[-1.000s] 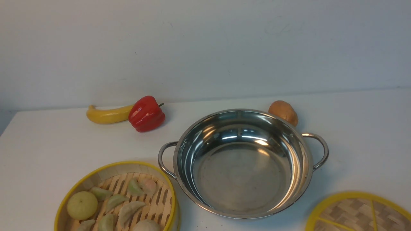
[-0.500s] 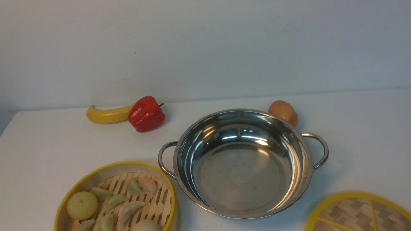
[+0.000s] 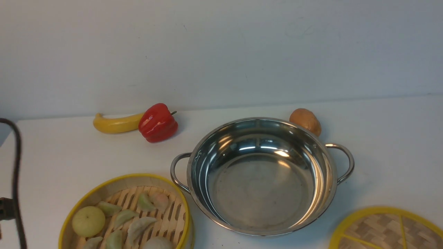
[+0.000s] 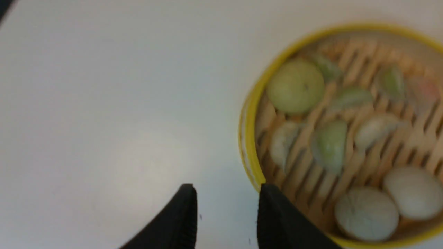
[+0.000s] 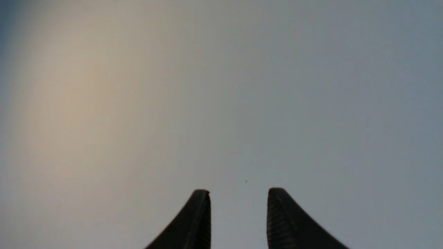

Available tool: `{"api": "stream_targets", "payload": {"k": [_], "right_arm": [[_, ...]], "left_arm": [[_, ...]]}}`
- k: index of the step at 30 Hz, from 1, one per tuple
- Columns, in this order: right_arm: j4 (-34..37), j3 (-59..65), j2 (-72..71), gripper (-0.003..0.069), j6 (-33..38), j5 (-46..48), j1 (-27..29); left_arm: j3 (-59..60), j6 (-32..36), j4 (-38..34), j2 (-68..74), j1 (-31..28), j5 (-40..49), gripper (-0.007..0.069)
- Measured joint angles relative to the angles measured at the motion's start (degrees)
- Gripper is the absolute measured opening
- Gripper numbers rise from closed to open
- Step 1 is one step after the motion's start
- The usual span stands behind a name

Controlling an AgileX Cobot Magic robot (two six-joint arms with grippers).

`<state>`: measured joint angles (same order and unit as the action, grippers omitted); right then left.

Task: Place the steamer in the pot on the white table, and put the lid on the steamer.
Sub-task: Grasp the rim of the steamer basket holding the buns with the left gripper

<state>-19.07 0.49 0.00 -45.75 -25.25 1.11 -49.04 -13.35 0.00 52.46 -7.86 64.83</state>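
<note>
No step is complete. The steamer (image 3: 104,190) stands on the counter (image 3: 55,148), near left, just beside the empty pot (image 3: 261,193) at centre. The lid (image 3: 384,230) lies near right. Left hand (image 4: 227,195): spread beside the steamer rim, gripping nothing. Right hand (image 5: 238,197): spread, empty.

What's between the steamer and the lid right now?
The pot, empty: its near side sits between the steamer on the left and the lid on the right. This shows in the front view.
</note>
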Motion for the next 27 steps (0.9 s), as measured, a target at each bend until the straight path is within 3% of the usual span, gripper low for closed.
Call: {"api": "stream_targets", "payload": {"k": [4,10,27], "right_arm": [[-8.69,0.0,0.0,0.0244,-5.97,1.1,0.0],[-17.7,0.0,0.0,0.0244,-11.97,1.15,0.0],[-19.2,0.0,0.0,0.0244,-13.36,1.27,-1.78]], "left_arm": [[-2.8,8.61,-5.47,8.83,0.0,2.77,0.0242],[-2.86,11.68,-3.77,16.5,0.0,0.2,0.0242],[-3.18,14.66,-1.86,34.19,0.0,-11.04,0.0242]]}}
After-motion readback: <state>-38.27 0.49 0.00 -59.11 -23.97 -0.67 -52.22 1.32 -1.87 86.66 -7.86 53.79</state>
